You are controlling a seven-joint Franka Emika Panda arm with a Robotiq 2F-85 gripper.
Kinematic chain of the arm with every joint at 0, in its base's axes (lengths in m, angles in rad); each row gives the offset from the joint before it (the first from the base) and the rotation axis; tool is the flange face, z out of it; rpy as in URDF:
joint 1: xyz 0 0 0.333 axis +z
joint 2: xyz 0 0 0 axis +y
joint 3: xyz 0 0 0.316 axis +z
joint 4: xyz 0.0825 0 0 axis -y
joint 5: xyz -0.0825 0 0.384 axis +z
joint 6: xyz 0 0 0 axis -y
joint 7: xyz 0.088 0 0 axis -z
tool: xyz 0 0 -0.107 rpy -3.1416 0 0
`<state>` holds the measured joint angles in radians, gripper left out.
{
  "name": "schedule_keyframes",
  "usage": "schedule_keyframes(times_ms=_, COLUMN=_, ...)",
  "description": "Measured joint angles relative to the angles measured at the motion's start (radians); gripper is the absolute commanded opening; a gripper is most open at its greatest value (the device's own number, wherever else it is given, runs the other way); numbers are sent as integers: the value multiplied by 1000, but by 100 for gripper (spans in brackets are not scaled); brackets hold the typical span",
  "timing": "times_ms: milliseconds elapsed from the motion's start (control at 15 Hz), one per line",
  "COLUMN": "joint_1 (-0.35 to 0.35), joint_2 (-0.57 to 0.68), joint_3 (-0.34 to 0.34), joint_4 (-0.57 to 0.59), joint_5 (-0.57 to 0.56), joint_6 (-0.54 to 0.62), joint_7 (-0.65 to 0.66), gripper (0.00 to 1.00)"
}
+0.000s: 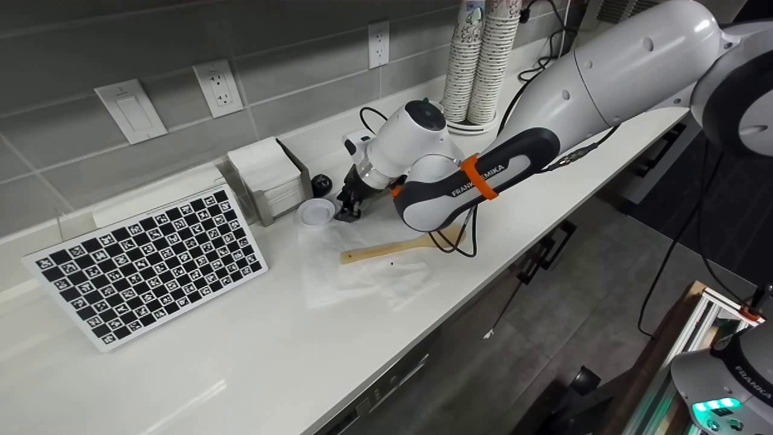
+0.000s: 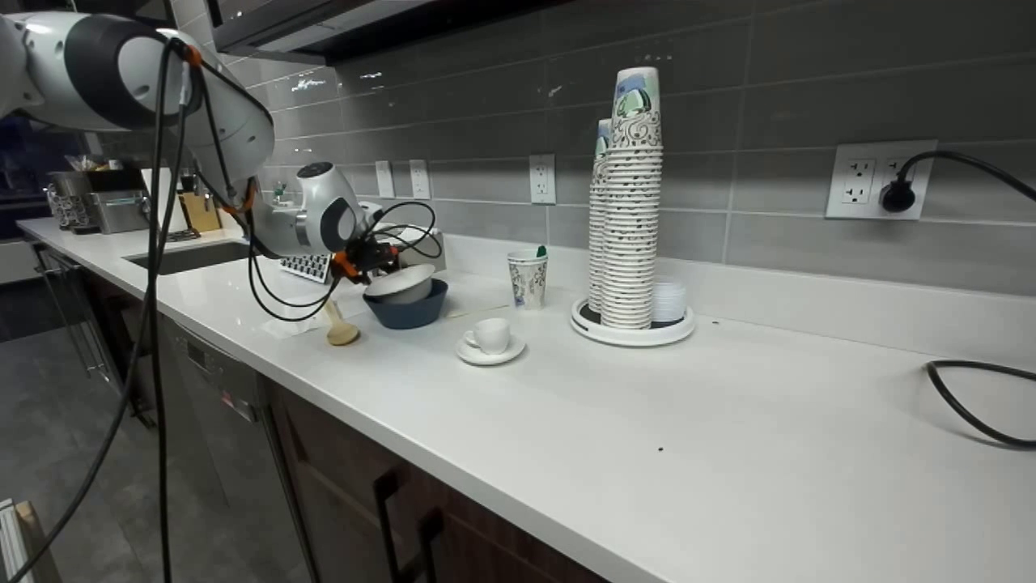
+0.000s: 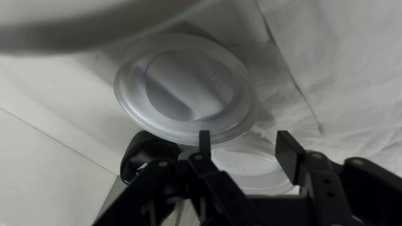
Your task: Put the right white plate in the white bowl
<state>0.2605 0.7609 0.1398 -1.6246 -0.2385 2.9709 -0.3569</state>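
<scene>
Pinching the rim gently should suit what I take for the right shallow white plate [image 3: 190,86], probably light, flexible and slippery plastic, lying nearer the back edge of the counter [image 1: 241,350] than its front, the gripper [image 3: 244,146] parted partway, holding nothing.

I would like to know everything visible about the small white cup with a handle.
In an exterior view, the small white cup is plain and smooth, ceramic by its look, with one handle toward the picture's left. It stands upright on a round white saucer and touches nothing else; the saucer lies on the smooth white counter. Whether the cup holds anything cannot be told.
</scene>
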Motion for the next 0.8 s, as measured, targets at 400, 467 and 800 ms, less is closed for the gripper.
schedule_keyframes(times_ms=400, joint_1=42, joint_2=-3, joint_3=-71, joint_4=12, joint_5=-2, joint_6=-9, joint_7=40, gripper=24)
schedule_keyframes(times_ms=467, joint_1=48, joint_2=-3, joint_3=-83, joint_4=12, joint_5=-2, joint_6=-15, joint_7=47, gripper=24)
schedule_keyframes(times_ms=800, joint_1=68, joint_2=-3, joint_3=-121, joint_4=12, joint_5=-3, joint_6=-52, joint_7=84, gripper=0)
